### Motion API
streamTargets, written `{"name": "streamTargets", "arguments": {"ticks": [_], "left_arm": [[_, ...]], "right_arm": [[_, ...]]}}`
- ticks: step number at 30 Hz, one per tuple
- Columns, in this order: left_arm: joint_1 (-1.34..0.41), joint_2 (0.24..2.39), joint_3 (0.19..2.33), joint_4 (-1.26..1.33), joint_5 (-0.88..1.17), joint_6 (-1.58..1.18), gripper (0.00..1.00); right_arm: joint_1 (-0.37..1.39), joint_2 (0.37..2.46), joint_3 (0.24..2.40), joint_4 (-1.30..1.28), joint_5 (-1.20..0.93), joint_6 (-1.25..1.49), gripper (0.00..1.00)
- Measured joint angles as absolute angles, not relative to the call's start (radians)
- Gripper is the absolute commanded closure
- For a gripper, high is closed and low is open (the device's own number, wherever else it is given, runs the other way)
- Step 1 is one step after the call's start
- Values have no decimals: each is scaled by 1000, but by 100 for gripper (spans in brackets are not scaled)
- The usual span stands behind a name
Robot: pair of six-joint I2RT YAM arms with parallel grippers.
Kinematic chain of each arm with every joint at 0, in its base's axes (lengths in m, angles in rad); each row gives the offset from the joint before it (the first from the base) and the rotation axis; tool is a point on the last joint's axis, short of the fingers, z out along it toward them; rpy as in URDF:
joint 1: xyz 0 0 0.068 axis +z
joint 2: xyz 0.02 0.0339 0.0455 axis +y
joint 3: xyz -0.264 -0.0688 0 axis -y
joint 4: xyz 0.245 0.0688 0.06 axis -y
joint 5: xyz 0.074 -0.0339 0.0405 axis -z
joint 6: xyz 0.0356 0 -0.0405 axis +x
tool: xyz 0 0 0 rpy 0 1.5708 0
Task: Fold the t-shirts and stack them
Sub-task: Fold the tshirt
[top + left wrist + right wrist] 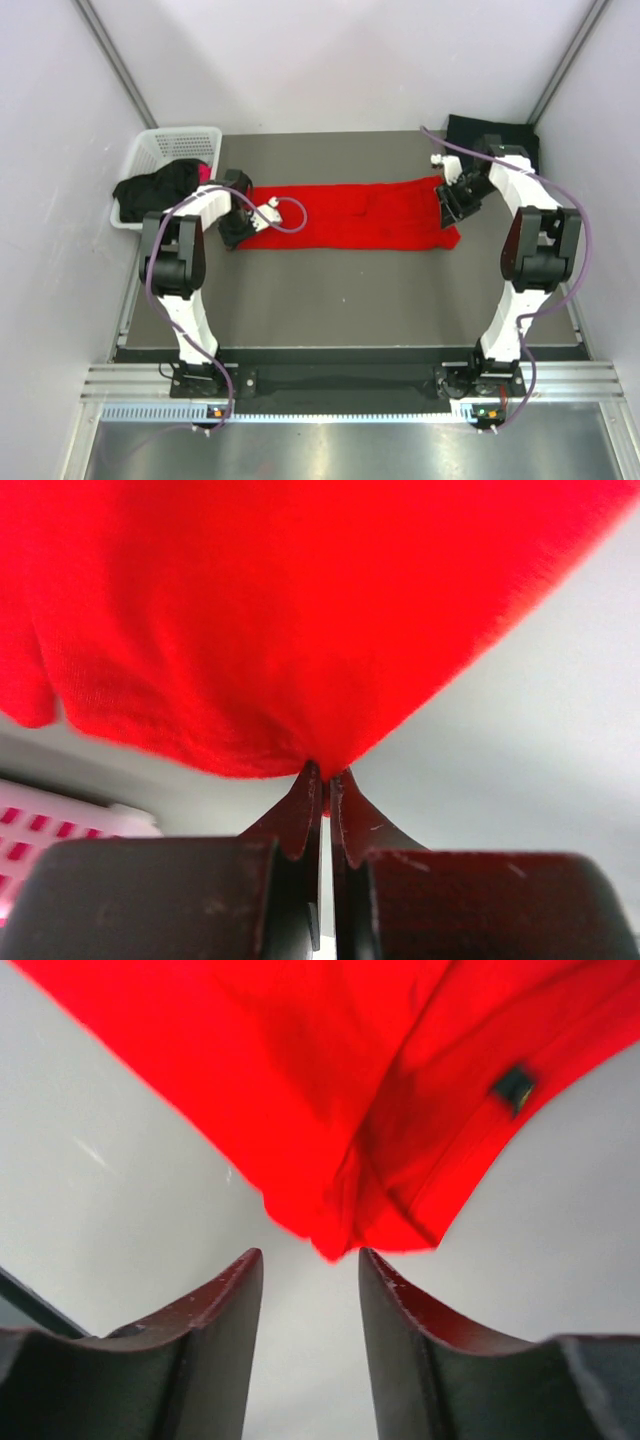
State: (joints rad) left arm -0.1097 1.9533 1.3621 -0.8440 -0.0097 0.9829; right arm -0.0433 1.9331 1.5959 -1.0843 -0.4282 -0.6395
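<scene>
grey table (350,300) (white walls (330,60)): left tool (322,776) pinches red t-shirt (350,215), right tool (310,1258) parted.

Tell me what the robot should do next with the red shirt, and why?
Probably the right gripper should nudge forward and pinch the red shirt corner. It is open with the corner just ahead, while the left gripper already pinches its end.

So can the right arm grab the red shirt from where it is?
Probably yes. The right gripper is open, and a corner of the red t-shirt sits just ahead of the gap between its fingers, with nothing in between. A short push forward should do it.
</scene>
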Motion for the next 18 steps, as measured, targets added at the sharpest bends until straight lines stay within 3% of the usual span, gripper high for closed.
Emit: {"name": "streamTargets", "arguments": {"ticks": [18], "left_arm": [[-167, 1740, 1192, -1023, -32, 931, 100]], "right_arm": [[-31, 2291, 1995, -1025, -459, -513, 44]]}}
